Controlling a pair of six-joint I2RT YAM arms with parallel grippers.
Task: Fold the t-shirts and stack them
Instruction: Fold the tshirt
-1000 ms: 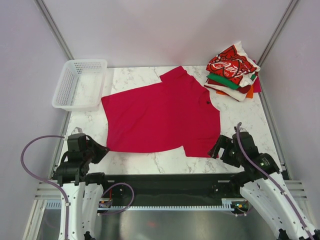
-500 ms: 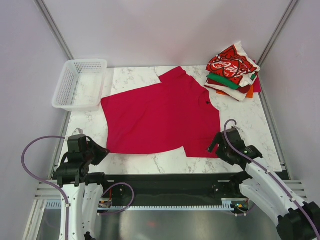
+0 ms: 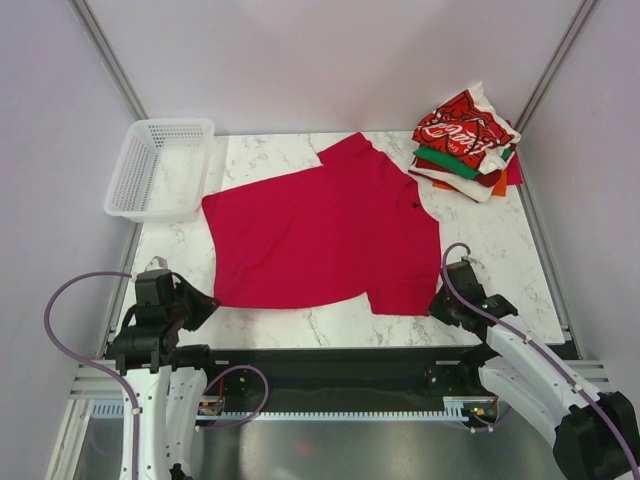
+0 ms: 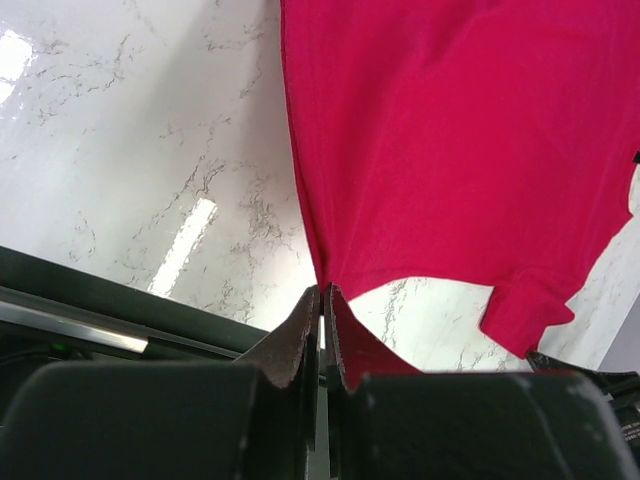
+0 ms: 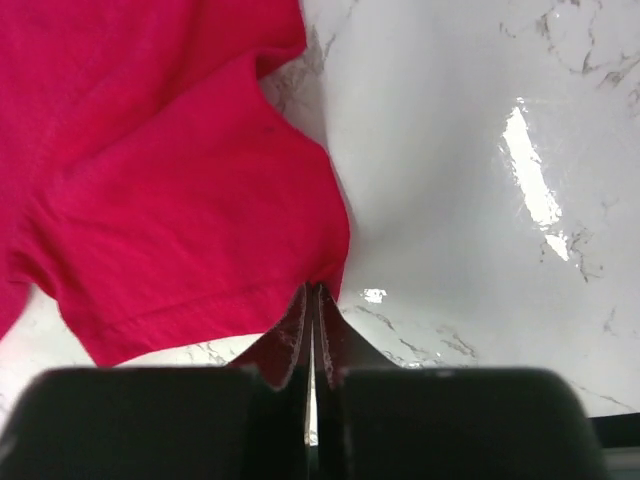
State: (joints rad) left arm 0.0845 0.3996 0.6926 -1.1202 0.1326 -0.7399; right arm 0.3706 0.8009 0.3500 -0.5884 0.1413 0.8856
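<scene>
Left end effector (image 4: 321,302): its two fingers are pressed together, and they pinch the near left corner of the red shirt (image 3: 320,235). The cloth pulls to a small point right at the tips.
Right end effector (image 5: 312,295): its fingers are pressed together too. They pinch the edge of the shirt's near right sleeve, and the cloth bunches a little where it meets the tips.
Both arms: at the near edge of the desk (image 3: 495,250), one at each near corner of the shirt.
Red shirt: plain, with short sleeves. It lies spread out flat in the middle of the desk. One sleeve points to the far edge. The other sleeve is at the near right, in the right end effector.
Pile (image 3: 468,140): folded shirts stacked in the far right corner, apart from the red shirt. The top one is red with white writing. Green, white, orange and dark red edges peek out under it.
Basket (image 3: 128,172): white plastic mesh, at the far left corner, just beside the shirt's left edge.
Desk: white marble look, shiny under the light.
</scene>
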